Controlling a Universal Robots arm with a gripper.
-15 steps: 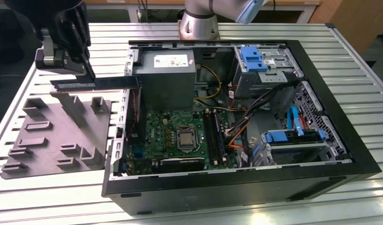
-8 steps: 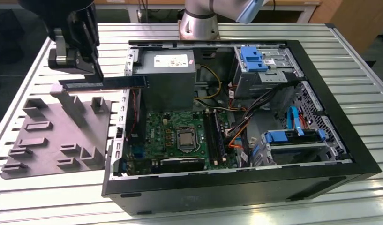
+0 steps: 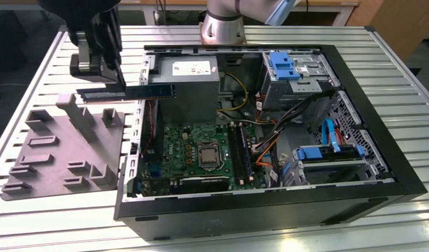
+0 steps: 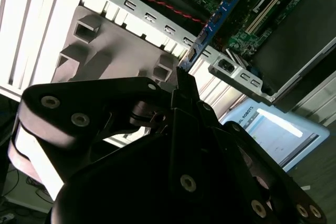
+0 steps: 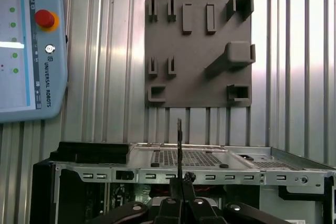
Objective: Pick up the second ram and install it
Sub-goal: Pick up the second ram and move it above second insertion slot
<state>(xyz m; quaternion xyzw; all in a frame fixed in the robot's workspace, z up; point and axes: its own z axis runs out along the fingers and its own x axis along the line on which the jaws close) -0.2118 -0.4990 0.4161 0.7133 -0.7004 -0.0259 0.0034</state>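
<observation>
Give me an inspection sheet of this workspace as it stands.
Surface: slotted aluminium table carrying an open computer case.
Job's things: second ram held level in the air over the case's wall at the exterior view's left; not in the motherboard.
Clutter: grey fixture plate beside the case.
Grippers: gripper, jaws shut on the ram.
Cables: blue cable and other wires inside the case.
Surroundings: teach pendant on the table.
</observation>
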